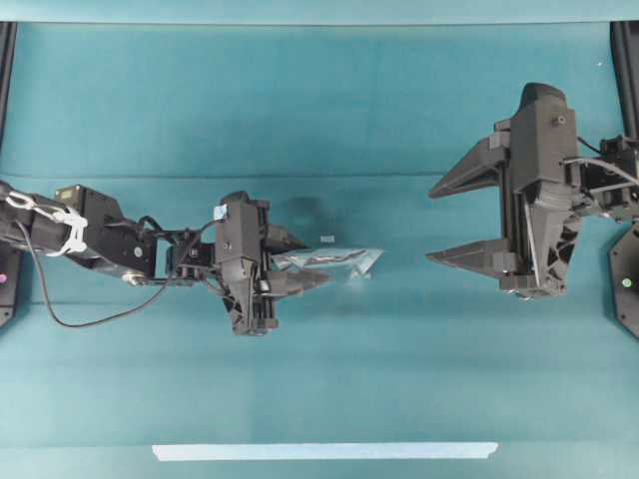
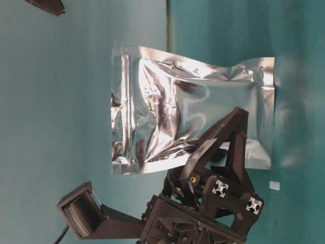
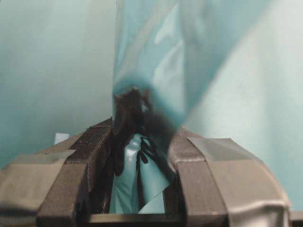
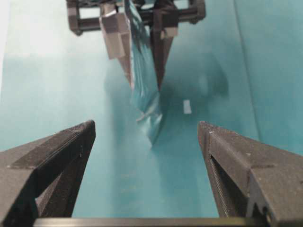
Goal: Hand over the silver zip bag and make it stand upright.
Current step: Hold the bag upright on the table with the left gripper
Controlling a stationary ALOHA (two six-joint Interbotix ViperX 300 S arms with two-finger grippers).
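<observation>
Silver zip bag (image 1: 334,262) is clamped edge-on between the fingers of the left gripper (image 1: 300,261), held off the teal surface (image 1: 329,120), near the centre in the overhead view. From above only its thin crinkled profile shows, sticking out rightward past the fingertips toward the right arm. Table-level view shows the bag's (image 2: 193,117) broad face: flat sealed borders, puffed wrinkled middle, gripper fingers (image 2: 223,147) overlapping one side of it. Contents can't be told; pouch is opaque foil. Left wrist view: foil (image 3: 147,71) pinched between the two taped pads (image 3: 94,146), jaws narrow on it.

Right gripper (image 1: 454,220) stands well apart on the right, jaws spread wide, nothing between them. Its opening faces the bag; in the right wrist view the bag (image 4: 147,99) hangs dead centre between its two fingers (image 4: 61,151), farther off.

Surface is plain teal cloth with a few fold creases. A small pale tag (image 1: 326,239) lies on it just beside the bag. A long pale tape strip (image 1: 324,451) runs along the near edge. Dark frame posts (image 1: 6,60) at the left and right borders.
</observation>
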